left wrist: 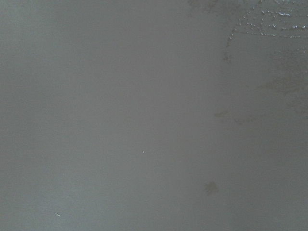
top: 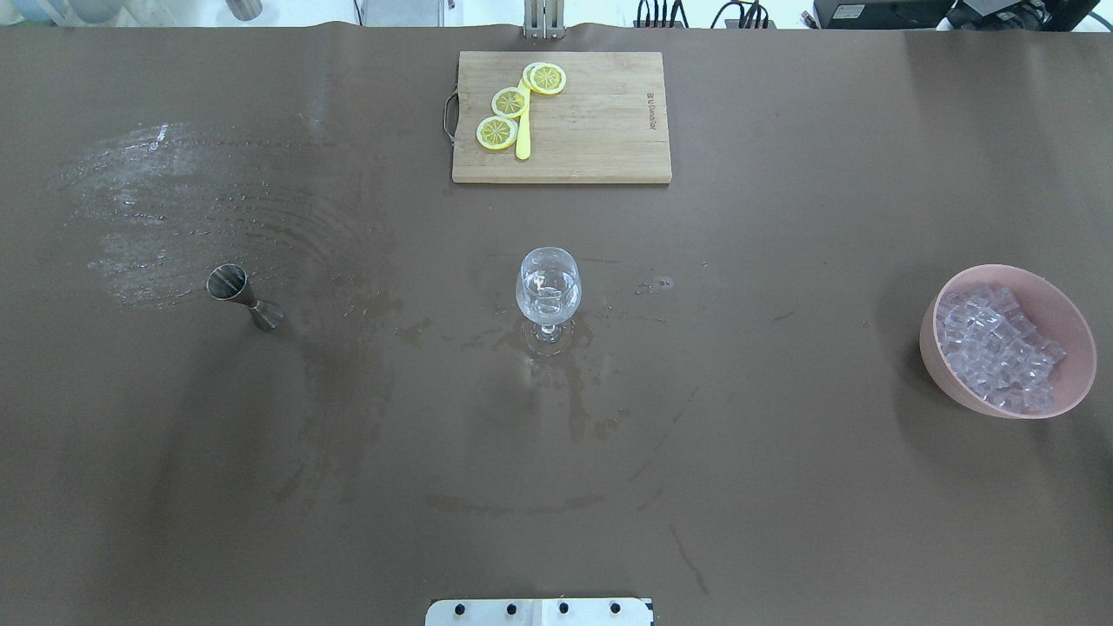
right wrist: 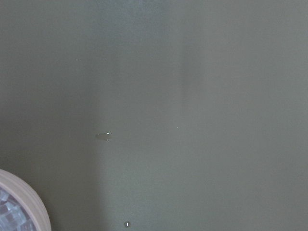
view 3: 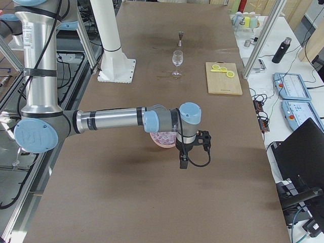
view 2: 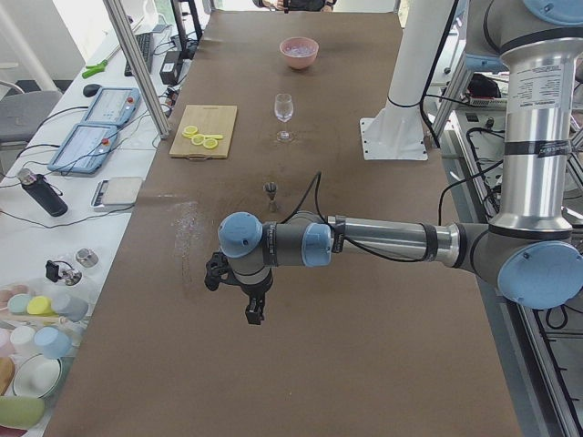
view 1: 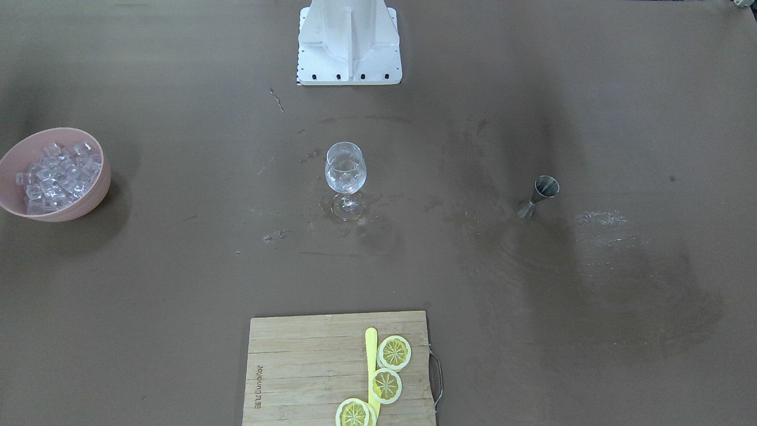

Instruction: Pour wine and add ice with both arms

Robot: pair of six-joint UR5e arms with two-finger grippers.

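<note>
Both tools are hovering above the table's ends, the left tool (view 2: 251, 308) and the right tool (view 3: 184, 159), and I cannot tell whether either is spread or pressed together. The ice (top: 1000, 348) is sitting piled in the pink bowl (top: 937, 361) near the table's right edge. The stemmed glass (top: 548, 287) is standing mid-table among wet patches (top: 569, 382), so a clumsy nudge could be toppling it.

Left arm (view 2: 392, 241), right arm (view 3: 109, 120): silver-grey tubes, light blue joint caps. Black bands at the joints, printed labels (view 2: 544, 86) on the upright links.
</note>
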